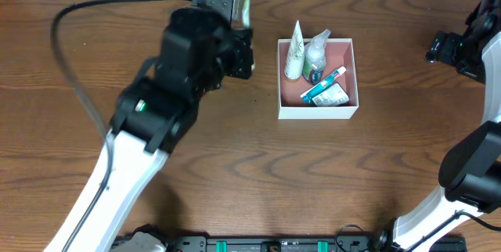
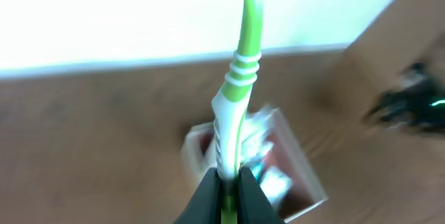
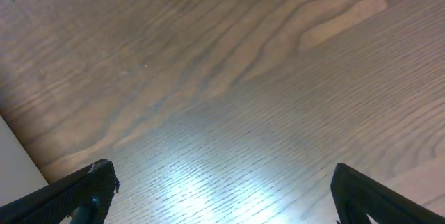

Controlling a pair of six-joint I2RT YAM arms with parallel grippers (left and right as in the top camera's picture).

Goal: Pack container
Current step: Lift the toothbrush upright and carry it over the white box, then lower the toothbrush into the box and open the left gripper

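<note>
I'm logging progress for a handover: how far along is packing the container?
Done: a white tube, a clear bottle and a blue tube lie in the container. In hand: the left end effector is shut on a green toothbrush, beside the container, not over it. Left: getting that toothbrush inside. The right end effector is open over bare table, holding nothing.

Bare wooden table point(image 1: 235, 158) lies open in front of the container point(image 1: 317, 112) and to its right. On its left the left gripper point(image 2: 228, 182), clamped on a green toothbrush point(image 2: 240, 78), stands near. Inside, a white tube point(image 1: 294, 51), a clear bottle point(image 1: 315, 55) and a toothpaste tube point(image 1: 324, 86) crowd the far left and front right; only its far right and front left corners are free
</note>
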